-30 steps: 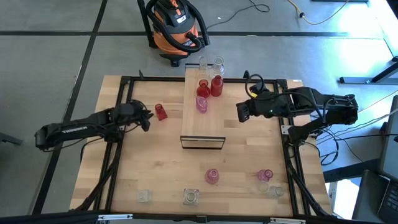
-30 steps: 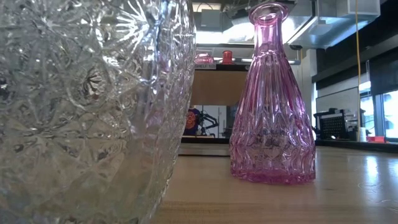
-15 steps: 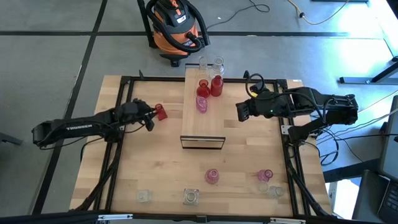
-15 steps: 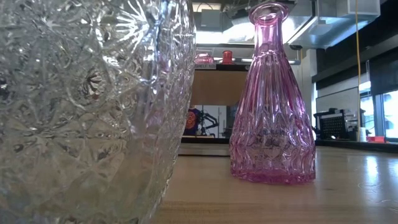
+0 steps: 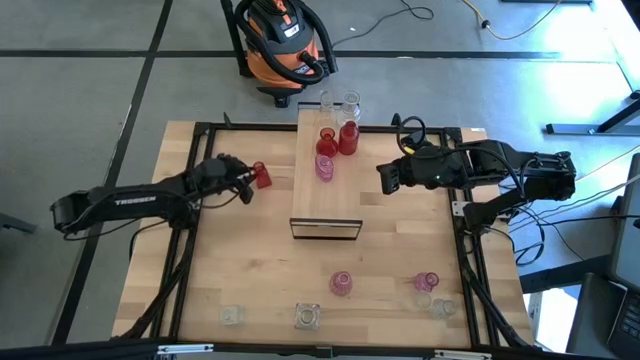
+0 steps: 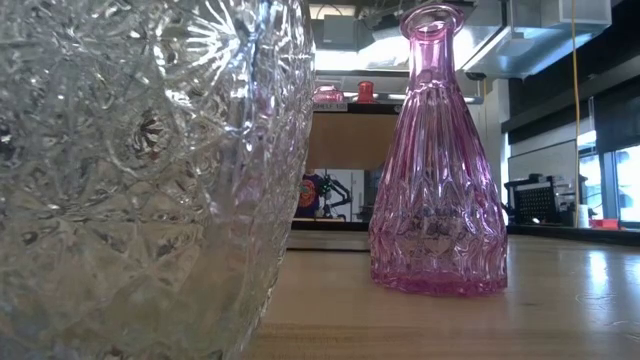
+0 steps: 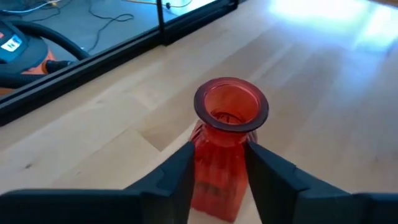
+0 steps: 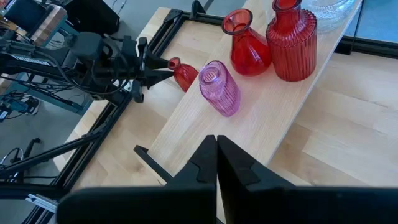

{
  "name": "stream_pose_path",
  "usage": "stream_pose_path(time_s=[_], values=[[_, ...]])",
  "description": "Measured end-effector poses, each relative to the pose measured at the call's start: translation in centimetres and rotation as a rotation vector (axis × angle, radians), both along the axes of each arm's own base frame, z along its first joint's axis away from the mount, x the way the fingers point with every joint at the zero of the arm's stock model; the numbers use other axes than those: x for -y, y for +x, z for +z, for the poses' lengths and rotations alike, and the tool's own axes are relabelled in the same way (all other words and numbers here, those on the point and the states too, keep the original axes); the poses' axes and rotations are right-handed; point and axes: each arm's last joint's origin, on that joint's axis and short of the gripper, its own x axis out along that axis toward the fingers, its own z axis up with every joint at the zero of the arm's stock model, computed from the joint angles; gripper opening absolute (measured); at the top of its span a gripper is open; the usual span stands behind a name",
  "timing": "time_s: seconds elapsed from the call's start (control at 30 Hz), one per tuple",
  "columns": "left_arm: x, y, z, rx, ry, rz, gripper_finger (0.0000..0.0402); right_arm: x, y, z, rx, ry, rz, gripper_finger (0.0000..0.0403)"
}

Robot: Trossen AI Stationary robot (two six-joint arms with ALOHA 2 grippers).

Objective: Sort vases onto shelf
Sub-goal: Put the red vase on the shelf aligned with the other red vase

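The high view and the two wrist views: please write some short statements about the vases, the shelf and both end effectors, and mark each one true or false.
1. The left end effector has its fingers on both sides of a small red glass vase. True.
2. That red vase stands on the long light-wood shelf. False: it is on the tabletop, left of the shelf.
3. A ribbed pink glass vase stands on the shelf near two red ones. True.
4. The right end effector holds a clear vase. False: its fingers are together, with nothing between them.
5. Only red vases remain at the table's near edge. False: pink and clear ones stand there.
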Motion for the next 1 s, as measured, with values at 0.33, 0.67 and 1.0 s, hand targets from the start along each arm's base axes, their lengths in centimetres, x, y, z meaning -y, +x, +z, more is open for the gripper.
stream_pose_path(time_s=[0.33,0.67,1.0], values=[[-0.8,0.8,0.4,0.079,0.031,0.008,0.0212,-0.1,0.0,0.0,-0.001,0.012,0.013,0.0001],[-1.1,1.4,-0.1,0.079,0.019,-0.004,0.0215,-0.1,0.0,0.0,0.001,0.015,0.012,0.0001],[-1.6,2.3,-1.1,0.056,0.015,0.013,0.0215,-0.1,0.0,0.0,0.006,0.035,0.016,0.0001]])
